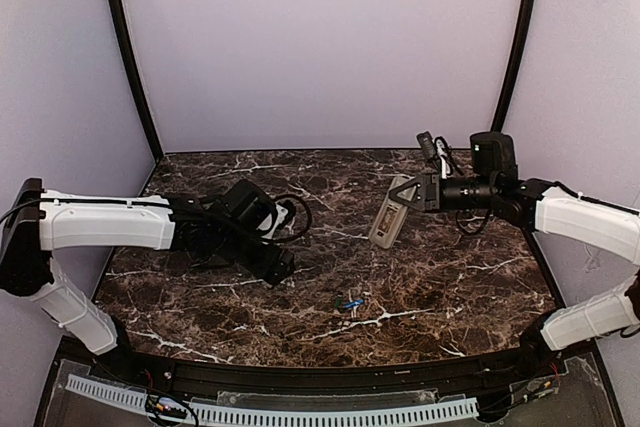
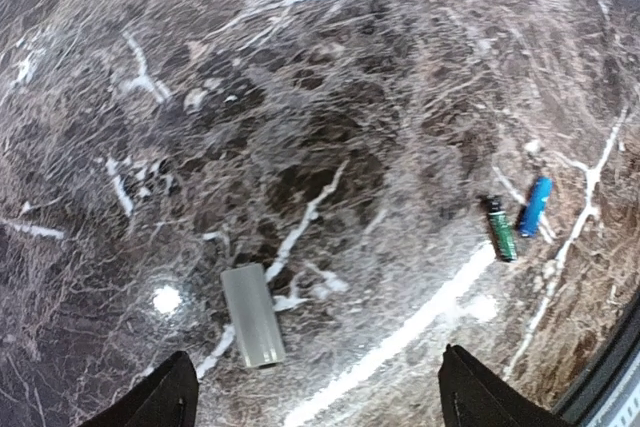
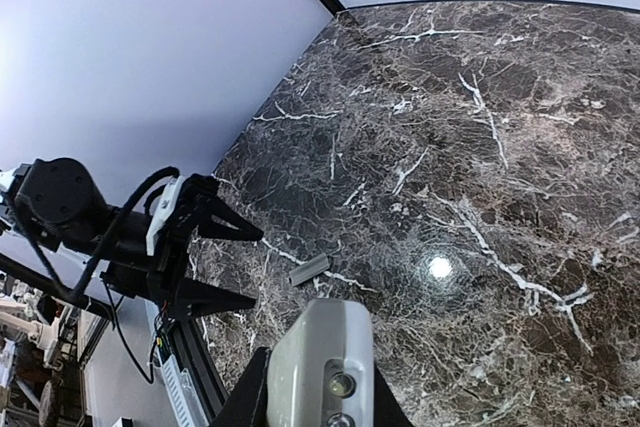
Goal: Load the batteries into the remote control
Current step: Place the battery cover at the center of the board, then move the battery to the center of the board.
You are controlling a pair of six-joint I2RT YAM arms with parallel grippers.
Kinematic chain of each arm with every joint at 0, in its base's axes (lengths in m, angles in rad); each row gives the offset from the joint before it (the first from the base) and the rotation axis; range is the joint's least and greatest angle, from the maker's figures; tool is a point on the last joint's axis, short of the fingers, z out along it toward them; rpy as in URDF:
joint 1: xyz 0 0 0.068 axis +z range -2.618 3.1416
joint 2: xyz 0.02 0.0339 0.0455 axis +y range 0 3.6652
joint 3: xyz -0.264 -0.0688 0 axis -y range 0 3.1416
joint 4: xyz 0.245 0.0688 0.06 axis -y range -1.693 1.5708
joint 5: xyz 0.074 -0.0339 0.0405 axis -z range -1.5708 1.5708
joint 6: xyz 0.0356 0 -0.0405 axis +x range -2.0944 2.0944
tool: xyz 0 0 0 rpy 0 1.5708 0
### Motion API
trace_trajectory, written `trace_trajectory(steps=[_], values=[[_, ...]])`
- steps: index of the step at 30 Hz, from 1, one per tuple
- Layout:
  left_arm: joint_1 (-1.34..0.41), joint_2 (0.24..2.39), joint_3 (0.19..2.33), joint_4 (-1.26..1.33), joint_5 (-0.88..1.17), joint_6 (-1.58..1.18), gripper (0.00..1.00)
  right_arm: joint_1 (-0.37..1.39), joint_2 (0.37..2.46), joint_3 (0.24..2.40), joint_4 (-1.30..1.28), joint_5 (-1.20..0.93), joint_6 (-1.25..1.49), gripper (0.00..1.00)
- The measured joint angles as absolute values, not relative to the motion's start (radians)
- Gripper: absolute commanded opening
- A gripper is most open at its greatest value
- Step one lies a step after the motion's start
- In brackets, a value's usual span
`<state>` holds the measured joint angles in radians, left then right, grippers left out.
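Dark marble table (image 1: 450, 287) seen from above. The remote control (image 1: 388, 215), held tilted by the right gripper (image 1: 406, 195), is the reference point. Behind it and to its near right, bare marble gives open passage. To its left, the left arm (image 1: 110, 222) and a looped cable (image 1: 298, 212) block the way. Nearer than it lie two batteries (image 1: 350, 303); a flat grey cover (image 2: 253, 315) sits beneath the wide-spread left gripper (image 2: 320, 407).
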<state>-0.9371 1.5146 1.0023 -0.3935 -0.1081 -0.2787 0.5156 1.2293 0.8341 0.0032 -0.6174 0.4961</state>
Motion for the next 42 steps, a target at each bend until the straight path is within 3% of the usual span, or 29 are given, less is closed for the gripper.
trace_trajectory(steps=[10, 16, 25, 27, 42], values=[[-1.021, 1.684, 1.161, -0.392, -0.005, -0.246, 0.64, 0.509, 1.135, 0.833, -0.024, -0.569, 0.451, 0.0], [-1.053, 1.855, 1.29, -0.4, 0.033, -0.268, 0.41, 0.502, 1.116, 0.834, -0.077, -0.557, 0.422, 0.0], [-1.056, 1.946, 1.377, -0.431, 0.079, -0.326, 0.27, 0.5, 1.101, 0.833, -0.109, -0.549, 0.405, 0.0], [-1.056, 1.958, 1.39, -0.444, 0.094, -0.35, 0.18, 0.5, 1.101, 0.833, -0.113, -0.548, 0.401, 0.0], [-1.056, 2.042, 1.494, -0.541, 0.115, -0.432, 0.22, 0.432, 1.082, 0.826, -0.13, -0.526, 0.402, 0.0]])
